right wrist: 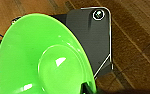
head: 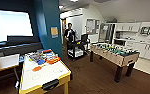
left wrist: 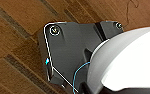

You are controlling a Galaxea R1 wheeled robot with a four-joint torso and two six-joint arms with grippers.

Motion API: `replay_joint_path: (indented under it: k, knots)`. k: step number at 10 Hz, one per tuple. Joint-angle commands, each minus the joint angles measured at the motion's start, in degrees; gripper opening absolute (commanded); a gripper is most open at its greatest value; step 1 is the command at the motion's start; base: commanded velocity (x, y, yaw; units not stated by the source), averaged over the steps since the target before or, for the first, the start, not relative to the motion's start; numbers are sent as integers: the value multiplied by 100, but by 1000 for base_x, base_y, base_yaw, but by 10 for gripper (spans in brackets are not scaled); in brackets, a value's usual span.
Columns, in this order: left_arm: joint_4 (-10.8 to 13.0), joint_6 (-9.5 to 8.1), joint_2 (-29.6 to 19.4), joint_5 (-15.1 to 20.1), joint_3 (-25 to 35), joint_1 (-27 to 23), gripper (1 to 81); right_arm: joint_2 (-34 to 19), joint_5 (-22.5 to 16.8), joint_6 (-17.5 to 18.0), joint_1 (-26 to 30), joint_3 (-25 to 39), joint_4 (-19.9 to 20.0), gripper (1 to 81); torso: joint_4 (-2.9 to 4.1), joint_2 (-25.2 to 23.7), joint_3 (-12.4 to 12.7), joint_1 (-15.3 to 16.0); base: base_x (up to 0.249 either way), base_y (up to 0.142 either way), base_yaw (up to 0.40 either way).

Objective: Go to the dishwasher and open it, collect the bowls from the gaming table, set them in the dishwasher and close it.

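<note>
Lime green bowl; white, yellow-trimmed gaming table; brown wood-plank floor.

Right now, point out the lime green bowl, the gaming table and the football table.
Lime green bowl (right wrist: 41, 55): right wrist view, on its inner wall.
Gaming table (head: 49, 71): head view, on the bare white top.
Football table (head: 118, 58): head view, on its pale side panel.

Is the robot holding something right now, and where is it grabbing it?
The right arm seems to carry a lime green bowl, apparently gripped at its rim, though the fingers are hard to make out. The left wrist view shows nothing held.
</note>
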Motion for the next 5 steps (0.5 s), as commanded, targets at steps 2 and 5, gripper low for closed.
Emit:
replay_joint_path:
  k: [2,5]
  knots:
    - [4,7,-174,43,-281,-290,10,-267,-206,55,205,-234,5,10,0,0,0,0,0,0,-394]
    - [4,7,-112,79,-299,-298,10,-101,-628,55,258,-499,-3,10,0,0,0,-2,0,0,-394]
